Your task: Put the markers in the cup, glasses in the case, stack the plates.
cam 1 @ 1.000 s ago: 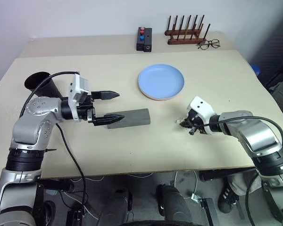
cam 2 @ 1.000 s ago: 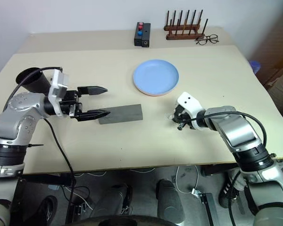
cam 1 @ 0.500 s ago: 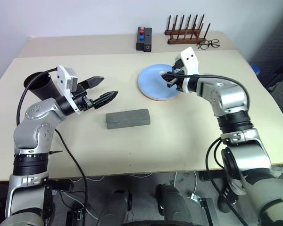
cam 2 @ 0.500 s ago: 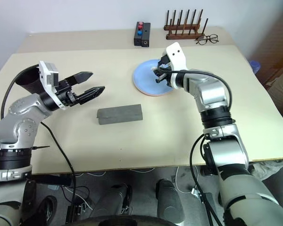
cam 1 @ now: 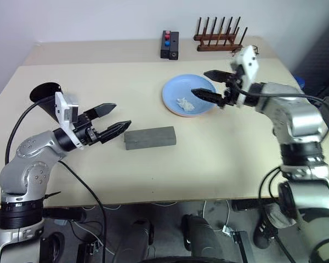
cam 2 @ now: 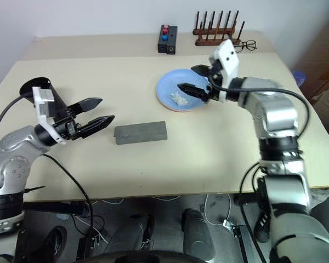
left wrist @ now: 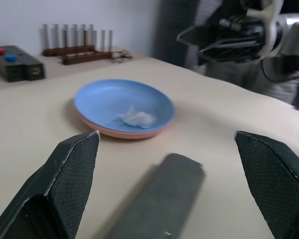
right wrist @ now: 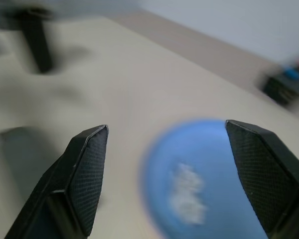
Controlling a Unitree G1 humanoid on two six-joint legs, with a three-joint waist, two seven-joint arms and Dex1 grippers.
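Blue plate [cam 1: 188, 94] sits on top of the pink one [left wrist: 120, 132], so you just see a pink rim peeking out underneath. The stack is at about 1 o'clock from the middle of the desk [cam 1: 219, 159], and there's a small crumpled white scrap [cam 1: 185, 103] lying in the blue dish.

Right tool [cam 1: 208, 83] hangs over the 3 o'clock edge of the plates, pointing roughly toward 9 o'clock, fingers spread wide with nothing between them. It isn't touching the plate or the scrap as far as I can tell.

Grey case [cam 1: 149, 137] lies flat and closed near the middle of the desk, long side running 9 to 3. Left tool [cam 1: 111, 118] hovers just off its 9 o'clock end, jaws wide apart and empty too, clear of the case.

Black cup [cam 1: 44, 94] is over at the 9 o'clock side of the desk, behind the left arm. Can't see inside it from here.

Along the 12 o'clock edge there's a black box with a red and a blue button [cam 1: 169, 45], a wooden peg rack [cam 1: 220, 37] beside it, and thin wire-rimmed spectacles [cam 2: 246, 45] just next to the rack.
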